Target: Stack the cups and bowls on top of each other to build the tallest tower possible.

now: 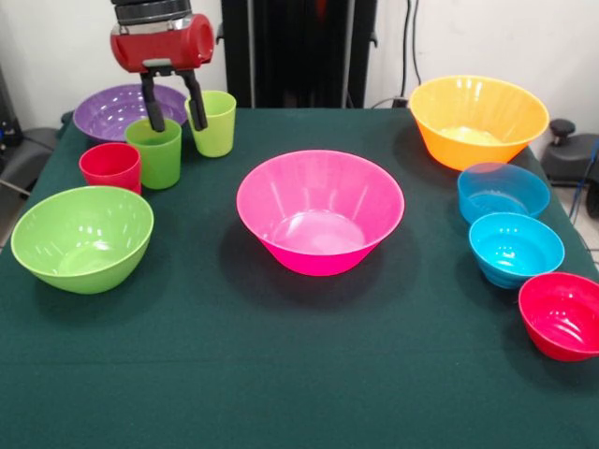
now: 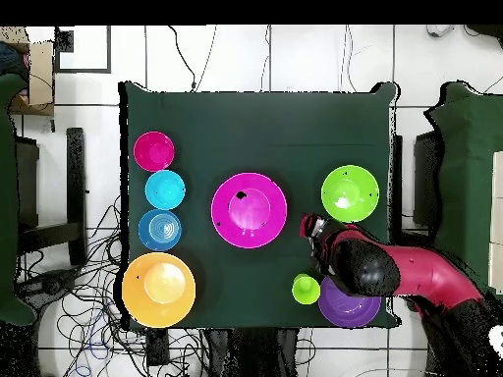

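Observation:
My gripper [image 1: 175, 117] is open and empty at the table's far left in the front view. One finger hangs at the back rim of the green cup [image 1: 154, 152]. The other finger stands in front of the lime-green cup [image 1: 213, 122]. The red cup [image 1: 110, 166] stands just left of the green one. The purple bowl [image 1: 122, 109] lies behind them, and the lime bowl [image 1: 82, 237] is nearer. The pink bowl [image 1: 319, 210] sits mid-table. The orange bowl [image 1: 478, 120], blue bowl [image 1: 503, 192], turquoise bowl [image 1: 516, 247] and small red bowl [image 1: 564, 314] line the right side. Nothing is stacked.
In the overhead view my arm [image 2: 393, 270] covers the green cup and part of the purple bowl [image 2: 349, 306]. The lime-green cup [image 2: 306, 289] shows beside it. All pieces stand on a dark green cloth [image 1: 281, 374]. Cables lie on the floor around the table.

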{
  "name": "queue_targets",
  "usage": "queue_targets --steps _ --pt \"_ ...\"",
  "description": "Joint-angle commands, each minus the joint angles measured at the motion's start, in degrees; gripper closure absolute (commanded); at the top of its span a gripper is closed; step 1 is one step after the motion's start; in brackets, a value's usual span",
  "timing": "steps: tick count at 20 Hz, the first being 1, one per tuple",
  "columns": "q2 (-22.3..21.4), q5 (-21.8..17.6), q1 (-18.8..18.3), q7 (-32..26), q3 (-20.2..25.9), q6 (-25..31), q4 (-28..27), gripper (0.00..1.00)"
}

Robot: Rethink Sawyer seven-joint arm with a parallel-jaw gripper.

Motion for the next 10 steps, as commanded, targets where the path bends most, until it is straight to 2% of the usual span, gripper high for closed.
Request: queue_targets --steps 1,10 --pt "1.26 -4.54 0.33 -7.95 -0.67 6.57 2.13 0.00" --pt "3.94 -6.58 -0.01 -8.14 -1.62 5.23 0.90 0.00"
